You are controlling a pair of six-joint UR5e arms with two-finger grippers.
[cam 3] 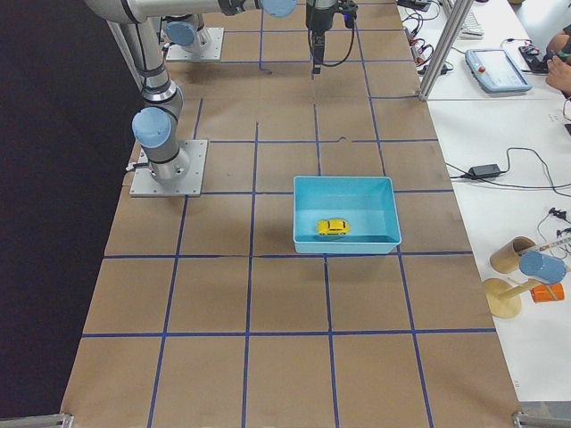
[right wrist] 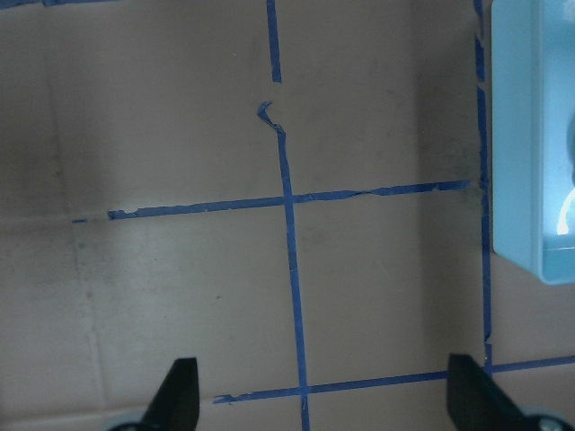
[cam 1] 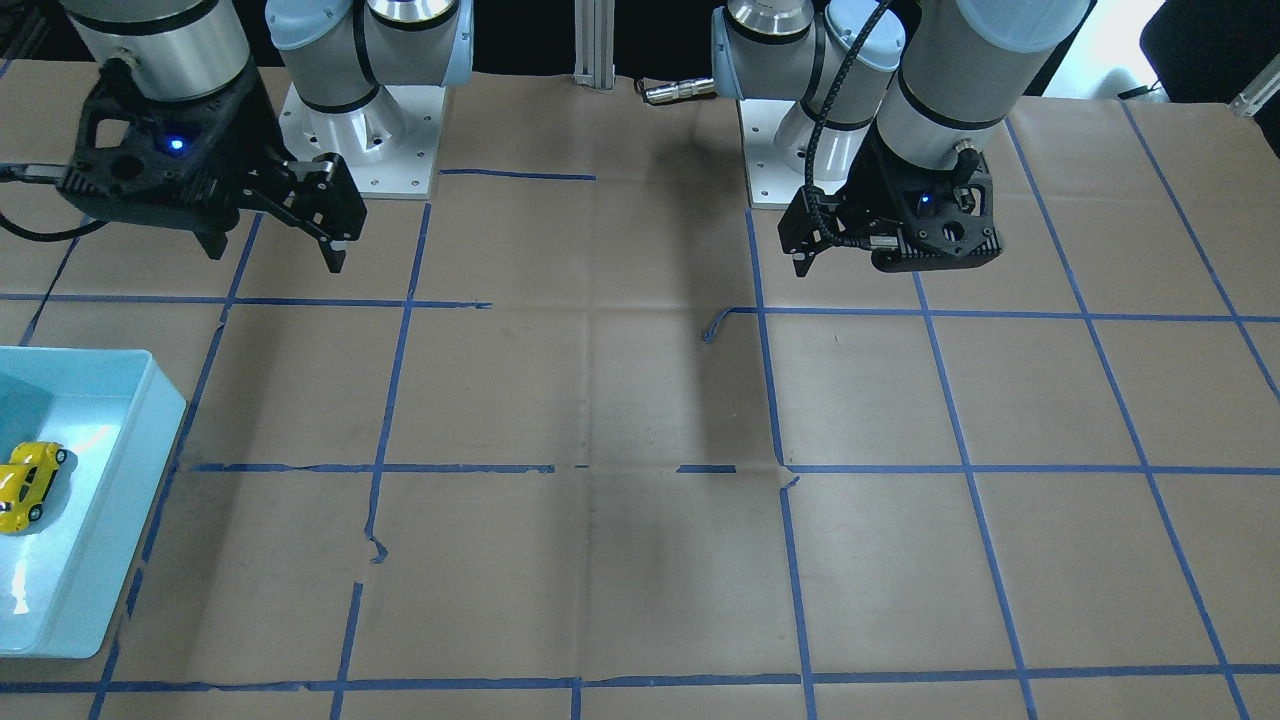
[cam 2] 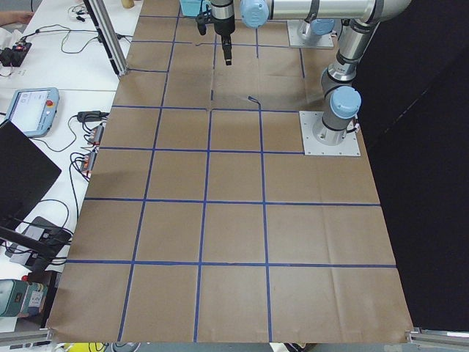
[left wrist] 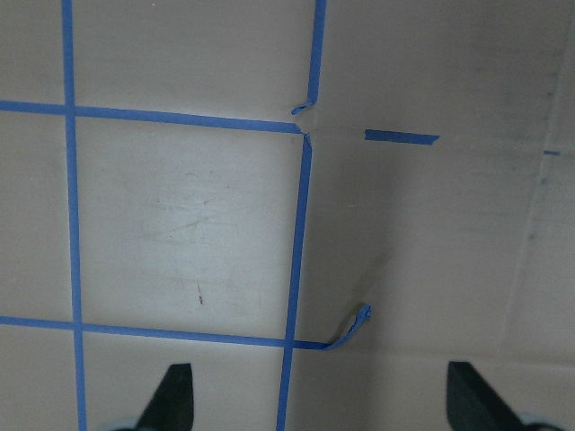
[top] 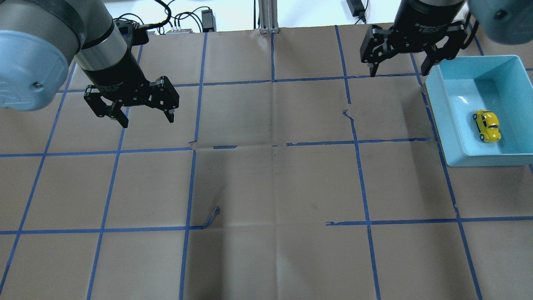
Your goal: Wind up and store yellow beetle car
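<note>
The yellow beetle car (top: 486,126) lies inside a light blue tray (top: 435,108) at the table's right side. It also shows in the front view (cam 1: 28,485) and in the exterior right view (cam 3: 333,228). My right gripper (top: 397,73) hangs open and empty above the table, just left of the tray's far corner and apart from it. My left gripper (top: 148,121) hangs open and empty over the left half of the table, far from the car. The right wrist view shows the tray's edge (right wrist: 530,135) but not the car.
The table is covered in brown paper with a grid of blue tape. A loose curl of tape (top: 212,216) sticks up near the middle. The arm bases (cam 1: 360,140) (cam 1: 790,170) stand at the robot's side of the table. Side benches hold cables and a teach pendant (cam 3: 500,69).
</note>
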